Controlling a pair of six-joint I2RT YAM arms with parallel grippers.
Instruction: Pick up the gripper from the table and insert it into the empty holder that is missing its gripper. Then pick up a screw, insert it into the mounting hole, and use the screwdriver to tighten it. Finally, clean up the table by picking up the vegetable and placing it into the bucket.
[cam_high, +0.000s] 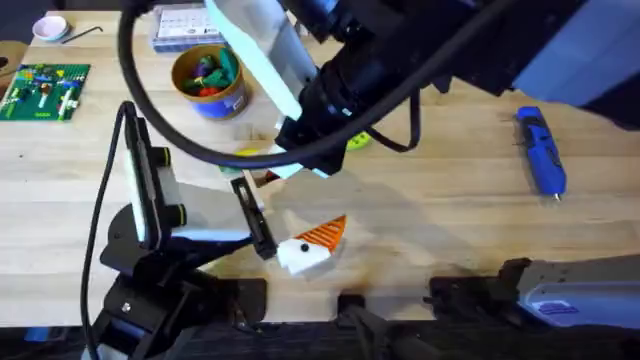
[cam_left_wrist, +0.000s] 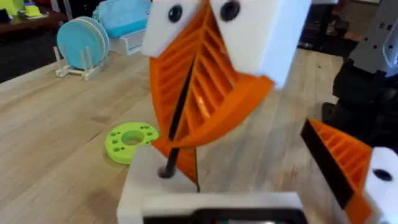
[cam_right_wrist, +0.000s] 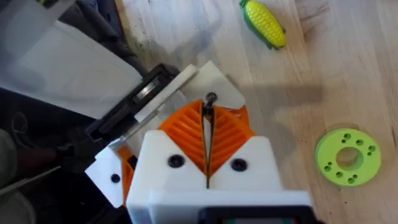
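screw: pinched upright between my right gripper pads, over the holder. tiny, hard, slippery, so i judge a grip on the shank best. left gripper: open or closed, i cannot tell.

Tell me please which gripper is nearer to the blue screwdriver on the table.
Right, though not close. The right gripper hangs over the table's middle, with the screwdriver lying well off to its right. The left gripper is lower and further left, beside the white-and-orange finger piece.
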